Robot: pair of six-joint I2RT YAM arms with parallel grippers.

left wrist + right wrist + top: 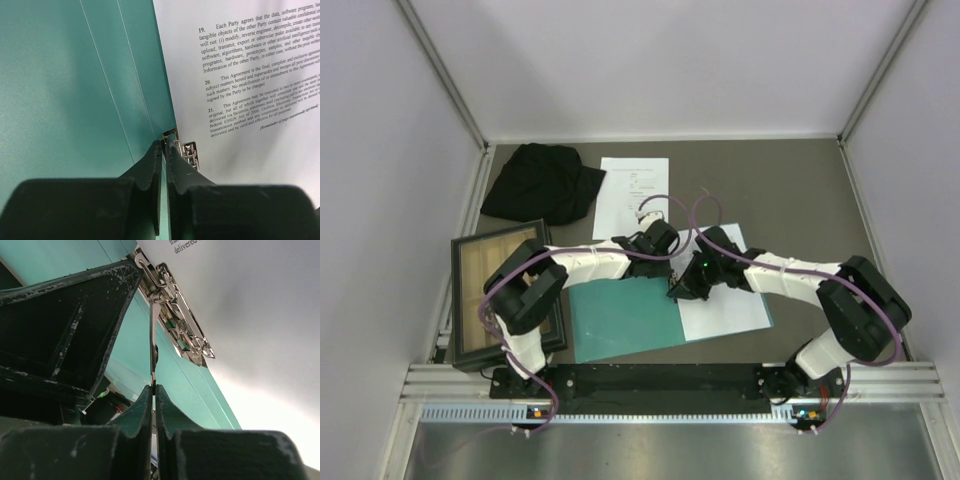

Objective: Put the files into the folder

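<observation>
The teal folder [620,320] lies open near the front of the table. One of the files [730,305] rests on its right half, with printed text showing [240,75]. Another file [632,190] lies further back. A metal clip [189,154] sits by the folder's spine. My left gripper [166,142] is closed to a thin slit with the clip's end at its tips. My right gripper [154,386] is shut on the clip's thin raised lever [152,340]. Both grippers meet over the spine [675,275].
A dark-framed wooden tray [500,290] lies left of the folder. A crumpled black cloth [535,185] sits at the back left. White walls enclose the table on three sides.
</observation>
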